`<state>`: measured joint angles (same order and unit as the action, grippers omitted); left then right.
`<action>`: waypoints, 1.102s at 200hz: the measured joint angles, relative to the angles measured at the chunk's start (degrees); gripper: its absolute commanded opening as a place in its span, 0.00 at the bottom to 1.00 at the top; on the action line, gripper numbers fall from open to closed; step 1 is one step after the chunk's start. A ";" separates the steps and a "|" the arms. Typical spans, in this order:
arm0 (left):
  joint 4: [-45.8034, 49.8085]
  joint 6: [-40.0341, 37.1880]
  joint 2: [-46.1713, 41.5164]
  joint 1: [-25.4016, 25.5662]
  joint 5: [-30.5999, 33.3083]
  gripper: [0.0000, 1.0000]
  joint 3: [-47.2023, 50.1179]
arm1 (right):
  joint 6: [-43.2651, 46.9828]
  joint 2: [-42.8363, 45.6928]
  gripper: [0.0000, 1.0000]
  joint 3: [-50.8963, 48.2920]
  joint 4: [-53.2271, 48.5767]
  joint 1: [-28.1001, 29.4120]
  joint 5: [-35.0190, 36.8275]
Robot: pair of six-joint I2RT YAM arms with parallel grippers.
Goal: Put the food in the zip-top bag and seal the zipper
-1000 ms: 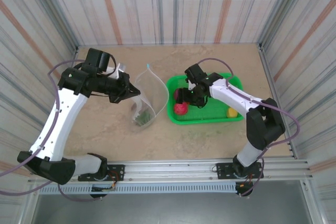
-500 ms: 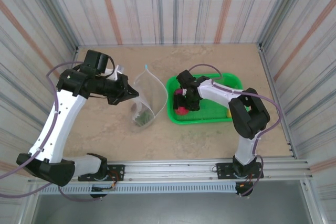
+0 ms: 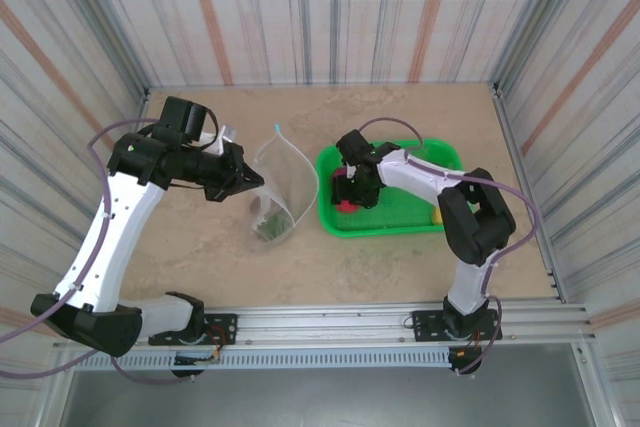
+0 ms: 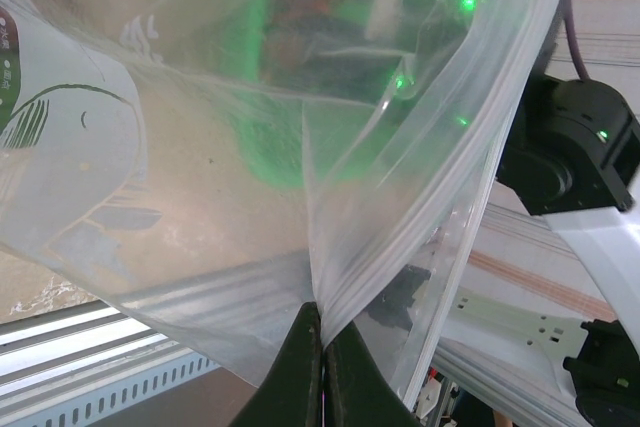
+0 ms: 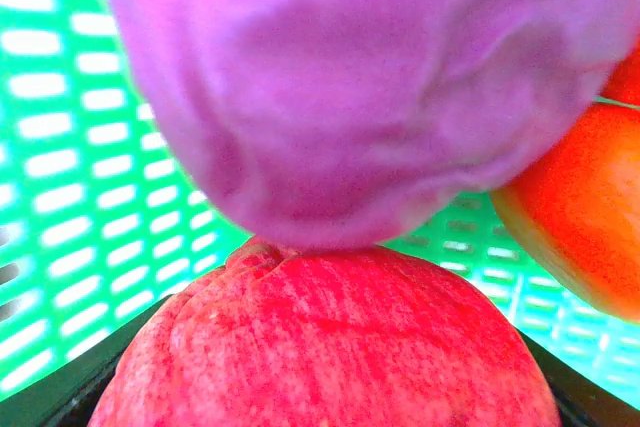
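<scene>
Holds one green piece (image 3: pixel 268 226) in zip-top bag (image 3: pixel 292 179), five foods (image 5: pixel 330 347) in 3-o'clock basket (image 3: pixel 441 151); clamps bag with left end effector (image 3: pixel 251 180) (right end effector (image 3: pixel 346 194): cannot tell).

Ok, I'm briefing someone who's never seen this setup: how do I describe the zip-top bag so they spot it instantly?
Find the green basket on the right half of the beige table. Just left of it stands the zip-top bag, its edge pinched by the left claw. Unlike everything nearby it is see-through, with a light-blue slider tab at its far end.
</scene>
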<state>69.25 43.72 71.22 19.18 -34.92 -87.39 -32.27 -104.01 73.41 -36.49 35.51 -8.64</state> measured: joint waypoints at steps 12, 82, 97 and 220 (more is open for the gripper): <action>-0.02 0.00 0.00 0.00 -0.02 0.00 0.00 | 0.33 2.69 0.70 0.00 -0.44 0.00 0.09; -1.84 1.01 0.00 0.00 -0.55 0.00 0.11 | 1.44 18.01 0.69 5.07 -6.99 -3.28 -1.44; -2.47 1.44 0.00 0.00 -0.92 0.00 0.11 | 1.42 19.34 0.69 9.64 -8.52 -3.61 -2.08; -3.61 2.58 1.31 0.00 -2.10 0.00 -2.75 | 6.91 14.91 0.68 37.07 -11.17 13.77 -6.12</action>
<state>65.65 46.30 72.53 19.18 -37.01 -90.15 -25.36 -89.10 110.48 -47.66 49.28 -14.76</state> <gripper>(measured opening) 0.053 0.683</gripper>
